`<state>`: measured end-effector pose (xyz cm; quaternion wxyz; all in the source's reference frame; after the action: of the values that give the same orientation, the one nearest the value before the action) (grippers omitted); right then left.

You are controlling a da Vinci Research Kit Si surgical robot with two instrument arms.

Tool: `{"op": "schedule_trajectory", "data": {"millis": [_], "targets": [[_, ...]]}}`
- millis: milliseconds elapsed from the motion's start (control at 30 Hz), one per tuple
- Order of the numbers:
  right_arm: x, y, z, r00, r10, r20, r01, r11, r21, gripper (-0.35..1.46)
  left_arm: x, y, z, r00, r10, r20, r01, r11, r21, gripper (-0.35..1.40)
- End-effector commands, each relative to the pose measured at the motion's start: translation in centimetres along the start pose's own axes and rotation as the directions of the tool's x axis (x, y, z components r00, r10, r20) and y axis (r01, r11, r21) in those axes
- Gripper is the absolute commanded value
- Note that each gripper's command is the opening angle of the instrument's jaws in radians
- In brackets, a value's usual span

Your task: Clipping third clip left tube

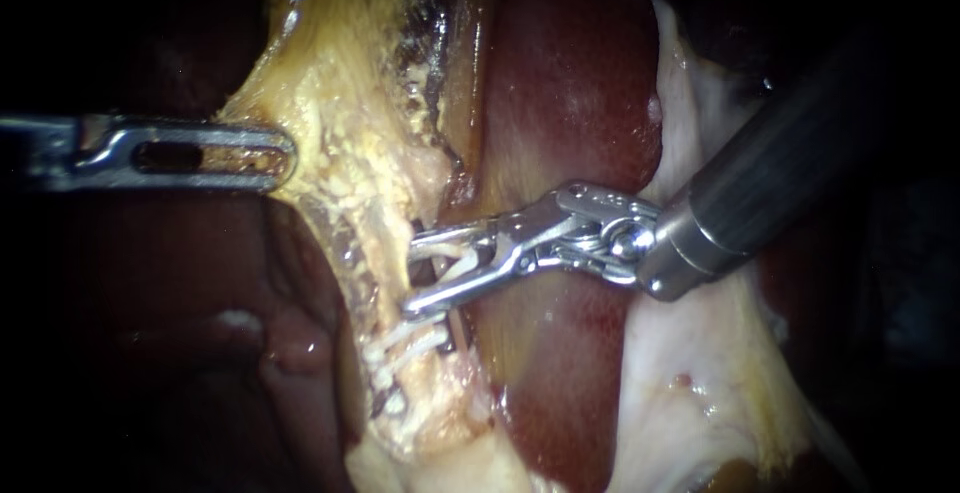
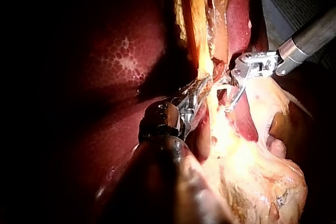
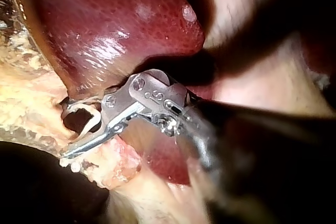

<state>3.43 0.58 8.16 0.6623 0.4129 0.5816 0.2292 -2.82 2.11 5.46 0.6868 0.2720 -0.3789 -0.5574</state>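
Thin pale tube (image 1: 440, 275), wet and stringy. Runs down a strip of lumpy yellow fat (image 1: 350, 123), right along the edge of the smooth dark red liver (image 1: 570, 83). Partly hidden by metal in the middle. Crossed lower down by two small white clips (image 1: 405, 341), one just under the other, both squeezed flat across it.

From the upper right, a dark round shaft with a shiny silver tip: the right instrument (image 1: 412, 275). Jaws spread wide like a little fork, one on each side of the tube. Between them, an open white plastic clip (image 1: 450, 250), touching both jaws, with the tube inside its bend. Sits just above the two flat clips. Not yet squeezed.

From the left, a flat silver tip with a long slot in it: the left instrument (image 1: 285, 153). Jaws closed tight on the edge of the yellow fat, well above the clips.

Very little room on the liver side, with the liver edge just behind the right jaws. Under the dark shaft, pale shiny tissue (image 1: 700, 353). More room on the far side of the fat, only dim red tissue in shadow (image 1: 150, 333) under the left instrument.
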Motion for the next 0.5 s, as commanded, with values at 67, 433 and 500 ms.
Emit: {"op": "schedule_trajectory", "data": {"millis": [67,433,500], "targets": [[-0.03,-0.05,0.00,1.000,-0.001,0.013,0.001,1.000,0.025,0.58,0.00,0.00,0.00,1.0000,0.000,0.000,0.000,1.000,0.000,-0.35],[-0.06,-0.34,0.15,1.000,-0.006,0.017,0.004,0.993,0.120,0.58,0.00,0.00,0.00,1.0000,0.000,0.000,0.000,1.000,0.000,-0.35],[-0.06,-0.37,0.16,1.000,-0.007,0.015,0.005,0.991,0.132,0.58,0.00,0.00,0.00,1.0000,0.000,0.000,0.000,1.000,0.000,-0.35]]}}
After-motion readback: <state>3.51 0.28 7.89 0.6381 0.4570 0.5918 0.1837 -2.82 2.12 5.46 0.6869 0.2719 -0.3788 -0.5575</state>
